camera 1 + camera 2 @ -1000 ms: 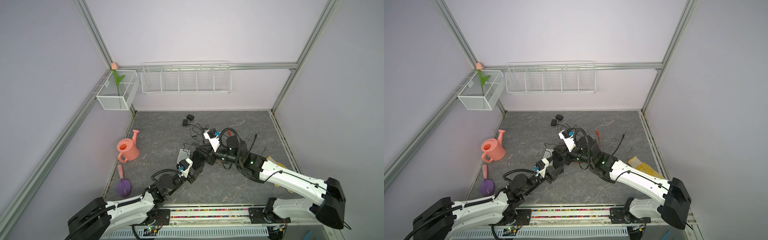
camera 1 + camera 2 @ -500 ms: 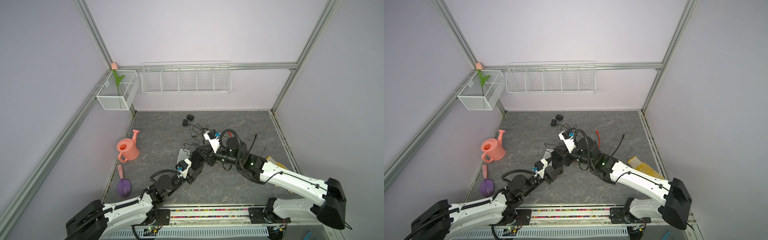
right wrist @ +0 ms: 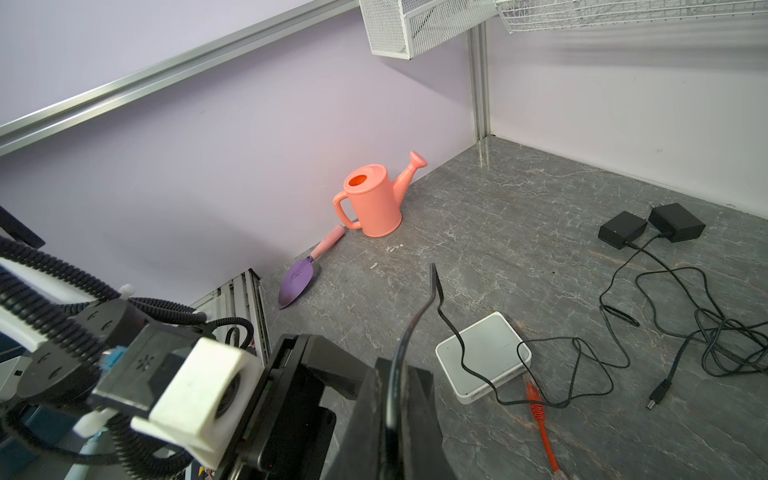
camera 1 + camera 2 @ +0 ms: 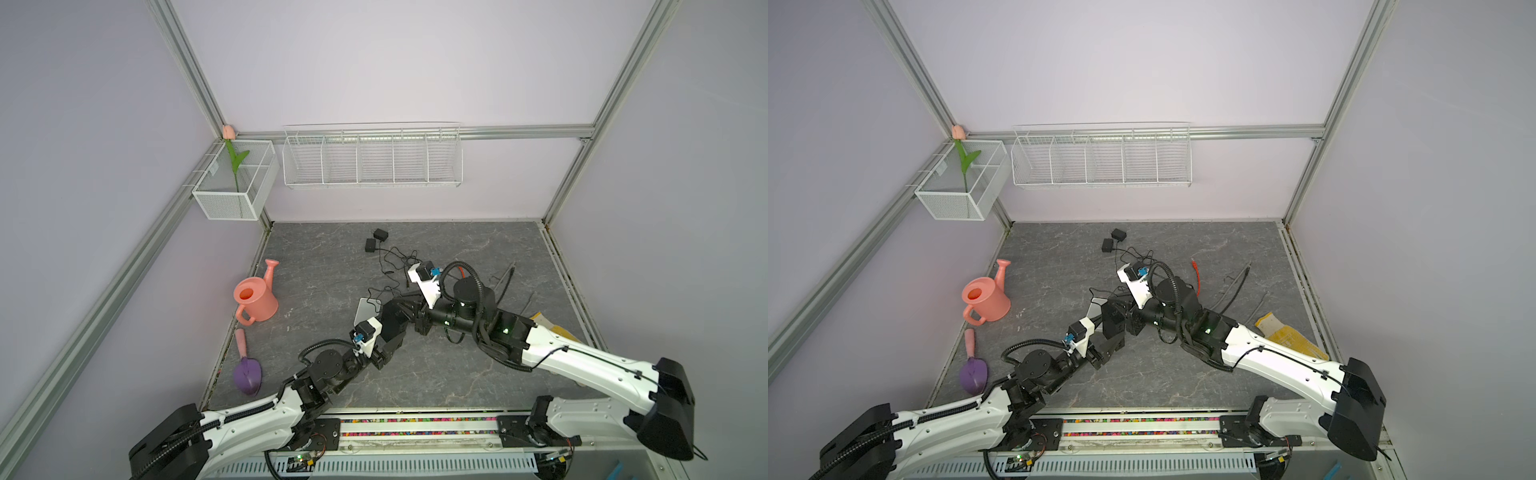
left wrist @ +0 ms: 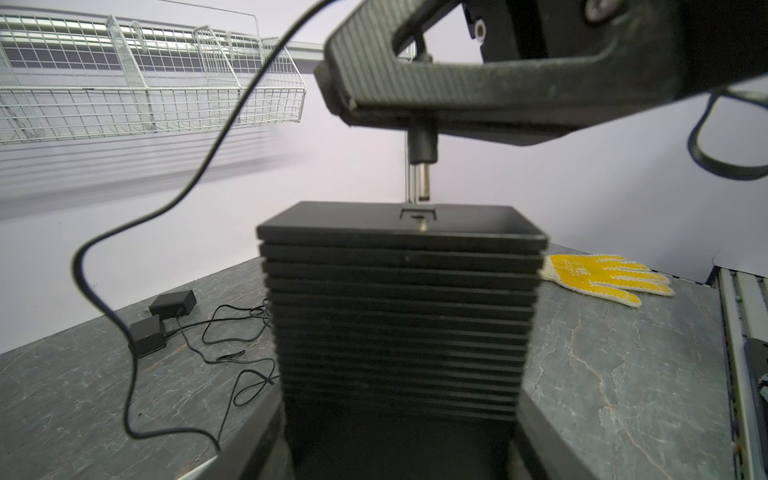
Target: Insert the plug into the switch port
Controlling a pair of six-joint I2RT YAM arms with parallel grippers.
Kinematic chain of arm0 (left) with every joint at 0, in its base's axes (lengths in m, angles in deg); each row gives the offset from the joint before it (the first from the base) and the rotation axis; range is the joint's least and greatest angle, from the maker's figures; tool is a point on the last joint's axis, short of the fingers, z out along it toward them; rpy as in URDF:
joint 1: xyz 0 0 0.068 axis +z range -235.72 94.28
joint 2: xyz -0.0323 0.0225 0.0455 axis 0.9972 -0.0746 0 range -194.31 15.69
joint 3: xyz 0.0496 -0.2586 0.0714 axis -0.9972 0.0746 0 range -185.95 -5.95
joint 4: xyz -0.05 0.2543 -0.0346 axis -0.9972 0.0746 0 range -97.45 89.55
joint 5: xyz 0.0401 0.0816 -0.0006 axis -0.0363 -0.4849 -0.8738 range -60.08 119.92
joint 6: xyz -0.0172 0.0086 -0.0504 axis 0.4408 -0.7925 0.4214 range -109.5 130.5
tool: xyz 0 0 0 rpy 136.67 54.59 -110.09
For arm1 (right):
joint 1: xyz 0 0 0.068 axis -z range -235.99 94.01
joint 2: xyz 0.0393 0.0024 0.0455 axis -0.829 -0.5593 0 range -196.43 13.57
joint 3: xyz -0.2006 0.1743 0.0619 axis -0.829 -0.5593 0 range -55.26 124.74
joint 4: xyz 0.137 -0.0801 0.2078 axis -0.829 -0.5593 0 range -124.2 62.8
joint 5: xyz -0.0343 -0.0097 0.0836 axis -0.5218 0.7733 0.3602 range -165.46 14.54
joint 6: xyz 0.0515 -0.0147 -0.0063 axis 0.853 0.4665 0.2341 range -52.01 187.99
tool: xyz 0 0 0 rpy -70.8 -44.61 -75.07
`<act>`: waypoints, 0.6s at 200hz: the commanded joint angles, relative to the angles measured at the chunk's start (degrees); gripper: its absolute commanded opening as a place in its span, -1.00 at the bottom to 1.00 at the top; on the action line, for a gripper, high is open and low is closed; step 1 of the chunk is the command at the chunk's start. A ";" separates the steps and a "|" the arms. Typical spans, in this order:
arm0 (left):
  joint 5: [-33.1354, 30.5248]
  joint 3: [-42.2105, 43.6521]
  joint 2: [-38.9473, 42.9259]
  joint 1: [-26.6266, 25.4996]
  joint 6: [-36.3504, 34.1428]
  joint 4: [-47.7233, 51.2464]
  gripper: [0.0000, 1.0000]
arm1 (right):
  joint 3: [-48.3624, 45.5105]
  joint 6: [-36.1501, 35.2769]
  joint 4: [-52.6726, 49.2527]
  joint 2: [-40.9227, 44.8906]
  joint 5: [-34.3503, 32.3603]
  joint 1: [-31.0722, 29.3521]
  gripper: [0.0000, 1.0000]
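Note:
The switch (image 5: 401, 299), a black ribbed box, stands upright between the fingers of my left gripper (image 5: 401, 432), which is shut on its lower part. A small square port (image 5: 417, 214) shows in its upper face. My right gripper (image 5: 419, 104) is shut on the black plug (image 5: 422, 145), whose metal tip hangs just above the port, apart from it. In the right wrist view only the plug's cable (image 3: 415, 324) shows, running up from the shut right gripper (image 3: 395, 382). In both top views the left gripper (image 4: 392, 328) (image 4: 1111, 332) and the right gripper (image 4: 415, 316) (image 4: 1133, 320) meet mid-table.
A white box (image 3: 482, 357) and an orange cable (image 3: 540, 424) lie by the grippers. Two black adapters (image 4: 376, 240) with loose cords sit farther back. A pink watering can (image 4: 254, 297) and purple trowel (image 4: 247, 368) are at the left, a yellow glove (image 4: 1287, 334) at the right.

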 commanded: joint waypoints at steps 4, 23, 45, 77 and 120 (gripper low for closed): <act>-0.32 -1.12 0.72 0.27 0.17 -0.48 -1.00 | -1.26 0.70 -0.58 1.48 -0.99 -0.72 -0.87; -0.43 -1.20 0.93 0.28 0.39 -0.14 -1.00 | -1.38 0.66 -0.74 1.62 -1.32 -0.92 -0.87; -0.43 -1.36 1.09 0.25 0.62 0.37 -1.00 | -1.74 0.67 -0.60 1.71 -1.59 -1.23 -0.87; -0.43 -2.08 1.19 0.27 0.62 1.50 -1.00 | -2.09 0.94 -0.18 1.19 -1.84 -1.61 -0.87; -0.32 -2.08 1.36 0.19 0.62 1.54 -1.00 | -2.45 1.02 0.43 0.74 -2.24 -1.87 -0.87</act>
